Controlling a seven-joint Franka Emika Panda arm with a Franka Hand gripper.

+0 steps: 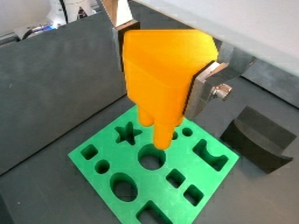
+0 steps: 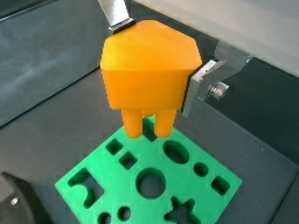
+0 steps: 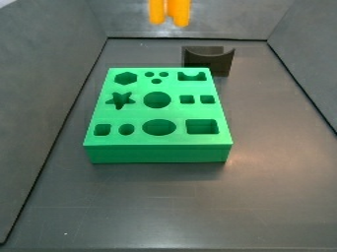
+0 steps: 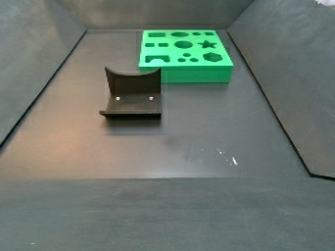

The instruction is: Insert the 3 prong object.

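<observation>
My gripper [image 1: 163, 61] is shut on the 3 prong object [image 1: 162, 66], an orange piece with a blocky body and thin prongs pointing down. In both wrist views the silver fingers [image 2: 201, 80] press its sides. It hangs above the green block with shaped holes [image 1: 131, 156], prongs clear of it, over the block's middle near the large round holes. The object [image 2: 146, 70] and the block [image 2: 187, 171] show the same way here. In a side view only the prongs [image 3: 168, 12] show, high above the block [image 3: 158, 153]; the gripper is out of frame.
The dark fixture [image 3: 208, 59] stands on the floor just behind the green block, and it also shows in a side view [image 4: 131, 93] in front of the block [image 4: 183, 75]. Dark walls enclose the floor on the sides.
</observation>
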